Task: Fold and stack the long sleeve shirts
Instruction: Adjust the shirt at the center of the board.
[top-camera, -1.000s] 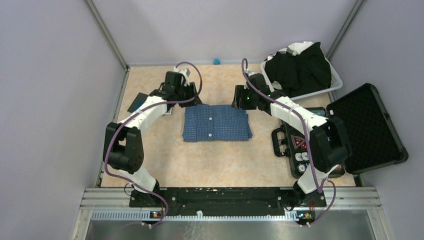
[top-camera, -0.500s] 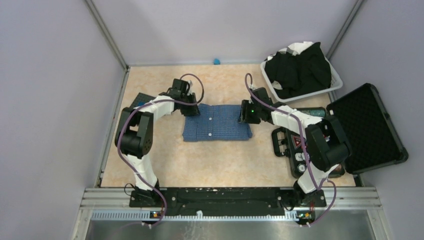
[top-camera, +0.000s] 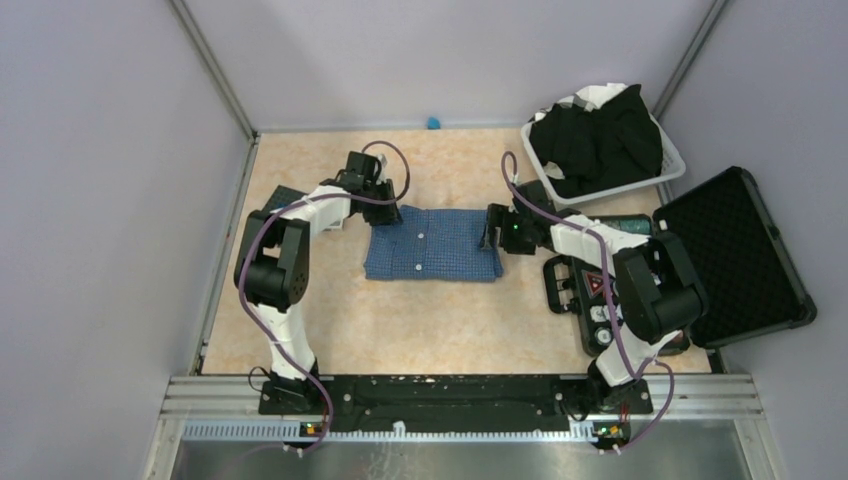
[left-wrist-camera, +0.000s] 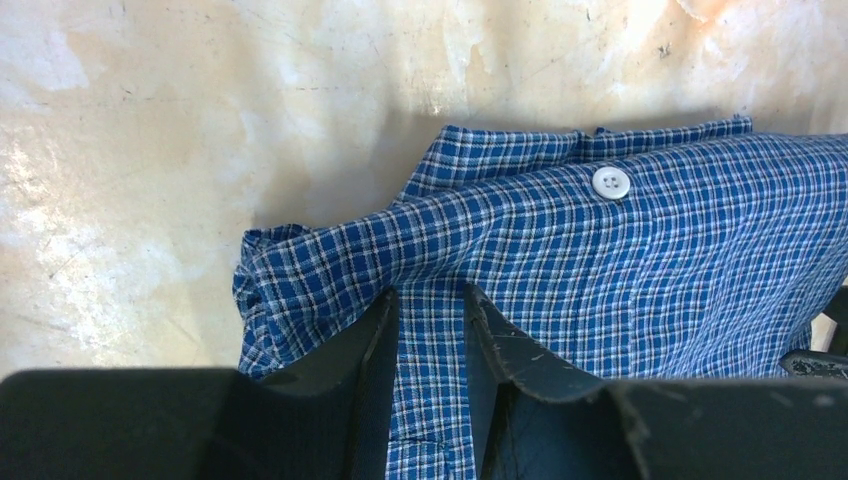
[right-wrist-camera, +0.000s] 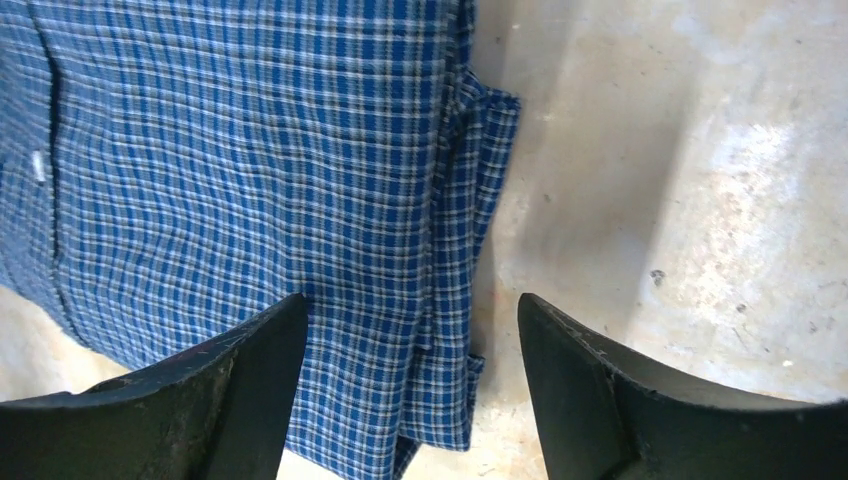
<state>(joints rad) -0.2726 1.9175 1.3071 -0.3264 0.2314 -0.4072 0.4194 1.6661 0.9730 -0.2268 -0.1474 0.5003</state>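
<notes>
Blue checked shirt (top-camera: 432, 243) lies folded into a flat rectangle near the middle of the table (top-camera: 430, 330), between the two arms, long side running left to right. Fine blue-and-white check. A row of small white buttons (top-camera: 423, 237) crosses it from far edge to near edge, a little left of centre. Left wrist view: one four-hole button (left-wrist-camera: 611, 182) sits close to a narrow band along the far edge, and the cloth at the left corner is rumpled and humped up, with shadow on the table behind it. Left gripper (left-wrist-camera: 430, 330) is at that far-left corner, fingers drawn close together and holding nothing, a strip of the check cloth visible between them. Right gripper (right-wrist-camera: 412, 305) is at the shirt's right edge, fingers spread wide and holding nothing. One finger is over the cloth, the other over bare table; contact with the fabric cannot be told. At that right edge several folded layers show, stepped slightly, the outermost ending in a ragged narrow fold. Black shirts (top-camera: 600, 140) are heaped in a white basket (top-camera: 672, 160) at the far right, well apart from the blue one.
</notes>
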